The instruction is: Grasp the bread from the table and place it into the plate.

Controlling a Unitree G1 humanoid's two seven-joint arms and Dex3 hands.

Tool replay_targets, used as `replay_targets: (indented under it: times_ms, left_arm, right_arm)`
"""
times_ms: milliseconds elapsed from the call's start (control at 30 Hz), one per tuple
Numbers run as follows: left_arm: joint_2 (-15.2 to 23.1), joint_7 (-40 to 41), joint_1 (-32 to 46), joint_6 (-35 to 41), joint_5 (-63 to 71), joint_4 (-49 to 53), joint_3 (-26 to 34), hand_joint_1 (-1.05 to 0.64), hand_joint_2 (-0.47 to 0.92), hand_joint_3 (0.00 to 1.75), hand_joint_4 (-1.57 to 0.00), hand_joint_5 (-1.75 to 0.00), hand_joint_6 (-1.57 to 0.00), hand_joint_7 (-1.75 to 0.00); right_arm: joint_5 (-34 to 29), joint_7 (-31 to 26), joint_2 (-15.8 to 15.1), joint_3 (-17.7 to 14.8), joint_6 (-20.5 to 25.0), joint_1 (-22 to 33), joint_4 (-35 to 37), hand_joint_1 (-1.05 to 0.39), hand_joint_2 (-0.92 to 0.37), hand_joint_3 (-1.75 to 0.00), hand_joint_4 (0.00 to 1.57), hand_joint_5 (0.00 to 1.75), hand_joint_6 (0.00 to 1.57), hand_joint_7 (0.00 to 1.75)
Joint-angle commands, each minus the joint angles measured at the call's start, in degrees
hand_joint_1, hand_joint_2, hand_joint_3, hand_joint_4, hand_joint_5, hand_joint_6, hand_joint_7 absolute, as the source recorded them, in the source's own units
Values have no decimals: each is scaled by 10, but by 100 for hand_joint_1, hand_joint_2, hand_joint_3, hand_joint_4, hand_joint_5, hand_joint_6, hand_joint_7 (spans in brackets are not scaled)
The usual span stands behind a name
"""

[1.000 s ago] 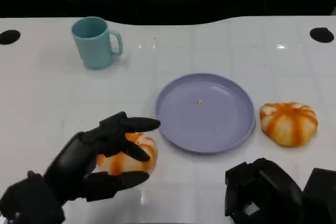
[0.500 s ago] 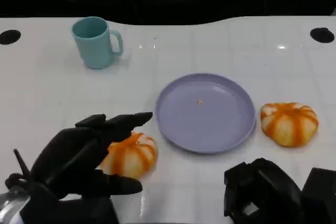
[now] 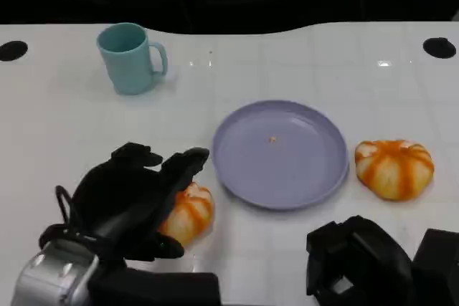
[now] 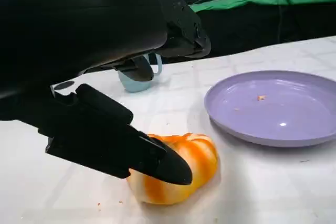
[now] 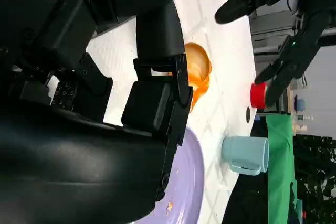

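Left hand: the left hand has moved down over the near bread bun since a moment ago. Before, its fingers were spread wide above the bun. Now they are spread even wider over it.
Fingers: one finger lies across the front of the bun and others arch over its top. They are wide open over it, and do not squeeze it yet.
Bread: the orange striped bun sits on the white table, under the fingers, just beside the purple plate.
Plate: it lies past the fingertips, with only a crumb in it.
Right hand: the right hand is low and near, fingers curled in, holding nothing.
Other things: a second bun lies on the far side of the plate, and a blue mug stands well apart.
What it means: the grab is still to come; the lift comes after.
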Motion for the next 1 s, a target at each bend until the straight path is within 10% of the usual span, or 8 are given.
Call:
replay_targets:
  times_ms: [33,800,933,1000]
  left_arm:
    - [-2,-4,-21,30,35,29,-22,-54,70,0,-13,-53,-22,-1]
    - [-30,15,-116,106,68,246,-113,-58,78,3,-19,-56,-24,-2]
    - [-39,99,-122,89,34,294,-108,-46,84,6,-37,-75,-44,-5]
    - [-36,148,-122,66,12,309,-104,-38,84,12,-48,-133,-61,-6]
  right_arm:
    - [9,2,-2,-7,0,4,-4,-105,-17,-113,157,124,157,95]
    - [4,-4,-5,-4,7,13,-20,-105,-17,-113,156,125,157,96]
    - [10,-1,-3,-5,9,14,-21,-105,-16,-113,156,125,157,96]
    - [8,-2,-2,-5,4,13,-18,-105,-15,-114,157,126,157,96]
